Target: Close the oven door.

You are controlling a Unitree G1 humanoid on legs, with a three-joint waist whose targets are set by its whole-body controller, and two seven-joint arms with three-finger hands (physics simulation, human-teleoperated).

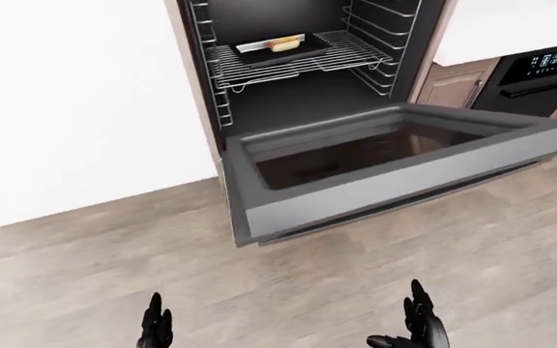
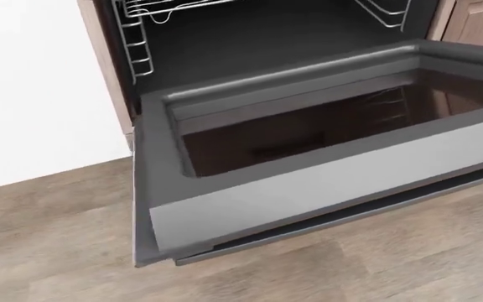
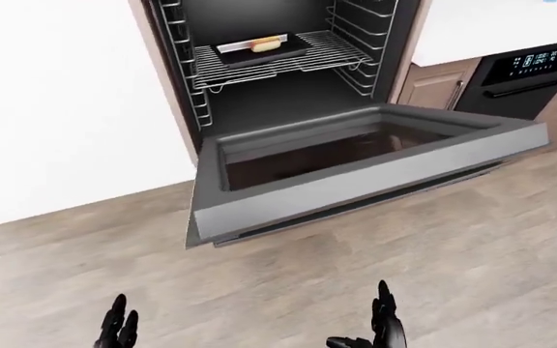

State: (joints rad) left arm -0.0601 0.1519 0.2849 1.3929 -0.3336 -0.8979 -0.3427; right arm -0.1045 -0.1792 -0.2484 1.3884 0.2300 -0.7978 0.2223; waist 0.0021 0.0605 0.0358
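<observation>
My left robot hand (image 1: 155,330) and my right robot hand (image 1: 422,328) were low at the bottom edge of the left-eye view, both with fingers spread wide and holding nothing, well apart from the oven door (image 1: 385,174). The door lay fully down, nearly flat, above the wooden floor (image 1: 114,254), so I judged the task was not begun: I had to reach the door's near edge and lift it shut. The 2 eye views showed my hands, the wire rack (image 3: 269,61) and a tray (image 3: 259,47) with food inside the oven. The head view showed most of the open door closely, no hands.
</observation>
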